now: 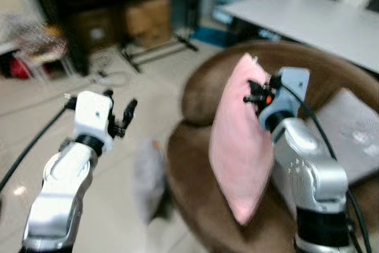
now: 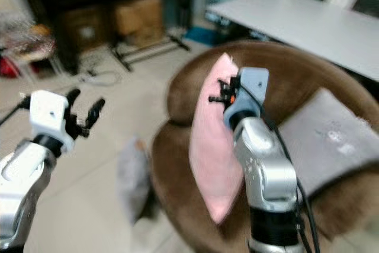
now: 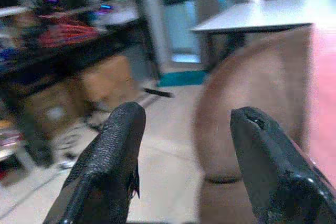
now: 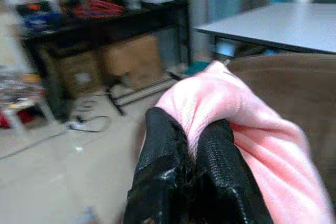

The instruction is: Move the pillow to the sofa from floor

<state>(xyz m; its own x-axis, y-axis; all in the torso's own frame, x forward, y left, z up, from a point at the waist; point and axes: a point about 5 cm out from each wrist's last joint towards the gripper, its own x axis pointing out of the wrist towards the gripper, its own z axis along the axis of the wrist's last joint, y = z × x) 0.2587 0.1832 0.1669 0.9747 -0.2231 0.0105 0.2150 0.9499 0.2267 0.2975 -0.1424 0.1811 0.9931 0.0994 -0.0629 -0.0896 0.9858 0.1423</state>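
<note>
Pale tiled floor (image 1: 148, 105) spreads across a cluttered room, with dark shelving and cardboard boxes (image 1: 145, 19) along the far side and a grey table (image 1: 308, 19) beyond. Closest to the robot stands the sofa (image 1: 195, 164), a round brown seat with a curved back, and a grey cushion (image 1: 355, 137) lies on its right part.

Off the floor already, the pillow (image 1: 240, 140), pink and long, hangs upright over the sofa's seat, its lower corner down near the front edge; whether that corner touches the seat cannot be told. The right gripper (image 4: 191, 166) has its jaws pinched tight on a bunched fold at the pillow's top edge, the fabric bulging out on either side of the black fingers (image 4: 160, 156). The left gripper (image 1: 121, 115) hovers over the floor left of the sofa, jaws spread wide with nothing between them.

So the lift and the carry look done, and what seems left is the placing: lowering the pillow until the seat takes its weight, then letting go and drawing the arm clear. A blurred grey shape (image 1: 148, 176) lies on the floor beside the sofa's left edge; what it is cannot be made out.
</note>
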